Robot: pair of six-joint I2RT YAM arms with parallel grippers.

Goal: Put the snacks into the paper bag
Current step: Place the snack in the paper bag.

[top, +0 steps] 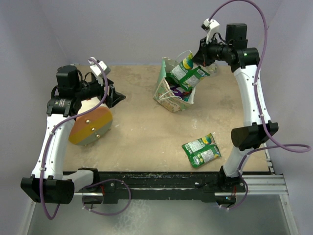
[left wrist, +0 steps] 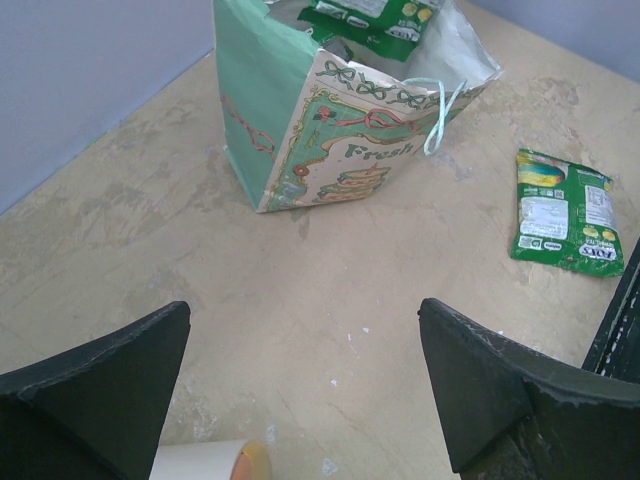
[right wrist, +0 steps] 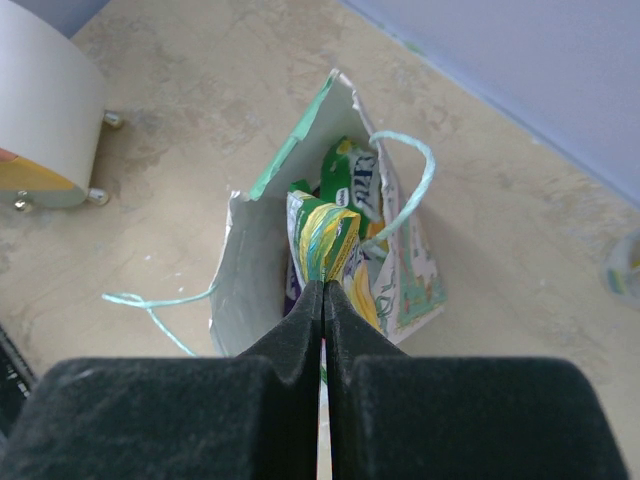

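packets point(top: 200, 151): glossy plastic film
bag point(left wrist: 330, 160): matt printed paper
table point(top: 142, 137): matt, mottled, scuffed
fingers point(left wrist: 500, 390): matt black, slightly grainy
drum point(top: 90, 126): smooth

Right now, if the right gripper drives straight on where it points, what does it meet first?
The right gripper, shut on a green snack packet, points into the open paper bag; it likely meets the packets inside first. Depth unclear.

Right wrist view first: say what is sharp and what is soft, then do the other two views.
Right wrist: the right gripper looms dark and soft, while the green packet it pinches and the paper bag are sharp. Left wrist: the left gripper is dark with little detail, the loose packet crisp. Top external: even light, faint shadows.
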